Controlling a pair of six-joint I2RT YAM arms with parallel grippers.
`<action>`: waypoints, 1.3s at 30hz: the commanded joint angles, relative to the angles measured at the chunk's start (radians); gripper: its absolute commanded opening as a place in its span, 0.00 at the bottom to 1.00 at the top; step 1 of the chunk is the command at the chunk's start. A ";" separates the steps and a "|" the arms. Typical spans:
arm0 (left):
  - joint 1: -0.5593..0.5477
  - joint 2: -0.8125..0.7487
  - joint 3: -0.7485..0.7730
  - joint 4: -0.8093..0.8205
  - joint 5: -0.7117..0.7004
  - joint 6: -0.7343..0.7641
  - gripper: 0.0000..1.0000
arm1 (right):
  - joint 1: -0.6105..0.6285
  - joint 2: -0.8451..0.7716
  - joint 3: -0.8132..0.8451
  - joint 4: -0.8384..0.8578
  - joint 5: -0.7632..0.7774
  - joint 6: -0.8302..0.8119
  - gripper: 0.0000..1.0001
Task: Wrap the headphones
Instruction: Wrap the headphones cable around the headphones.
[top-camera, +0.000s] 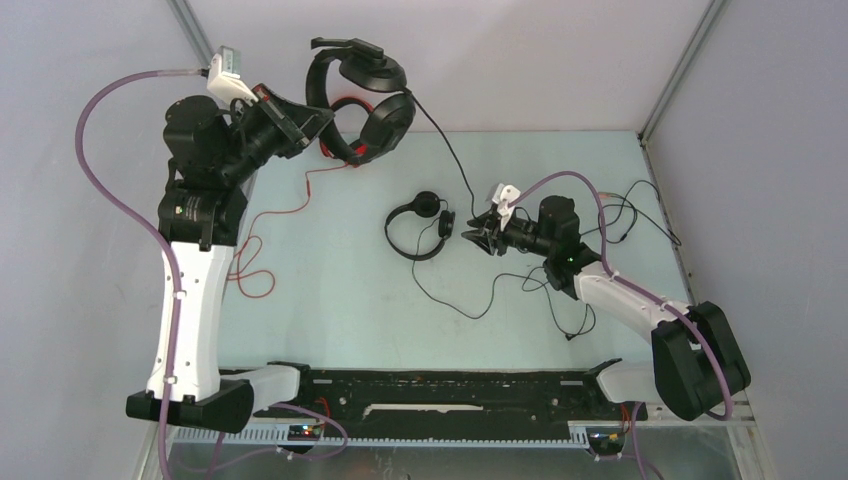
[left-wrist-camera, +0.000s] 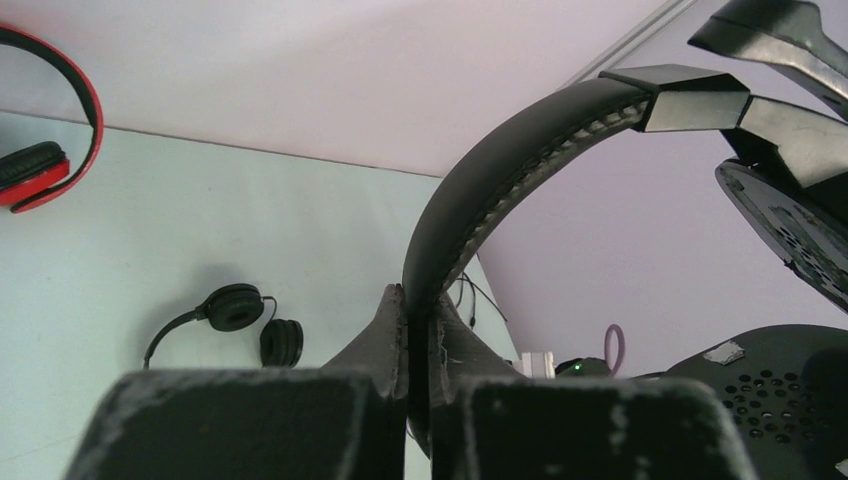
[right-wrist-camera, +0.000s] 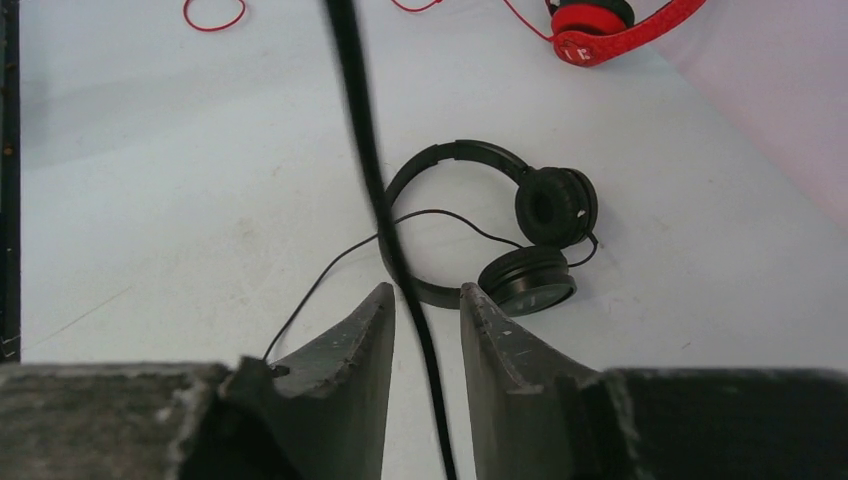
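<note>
The big black headset hangs in the air at the counter's 11 o'clock corner. The left hand holds it there, its fingers pressed together on the padded headband. The headset's cable drops from the ear cup toward 4 o'clock and runs down to the right hand near the counter's centre. In the right wrist view that cable passes between the two fingers, which stand apart with a gap on either side of it, so it is not yet pinched.

The small black headset lies flat on the counter just at 9 o'clock of the right hand, its thin cable trailing off toward 5 o'clock. The red headset sits at 11 o'clock, under the raised one, and its red cable snakes toward 8 o'clock.

The lifted headset looks rigid and fairly heavy for a fingertip grip. Its band is stiff enough to hold by the arch, though the hinged cups may swing. The cable is light, limp and probably slick, so it is likely to slide through a loose grip and to spring out of any loop left slack. A firm pinch well down its length, keeping it taut between the two hands, looks like the best hold for winding it round the band.
</note>
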 joint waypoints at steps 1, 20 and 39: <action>0.008 -0.022 0.050 0.070 0.045 -0.049 0.00 | -0.015 0.004 -0.001 0.019 -0.002 -0.021 0.29; -0.093 -0.071 -0.079 -0.034 0.258 0.099 0.00 | -0.023 0.041 0.024 0.093 0.042 0.067 0.00; -0.401 -0.118 -0.322 0.024 0.427 0.158 0.00 | -0.026 0.130 0.064 0.184 0.016 0.137 0.00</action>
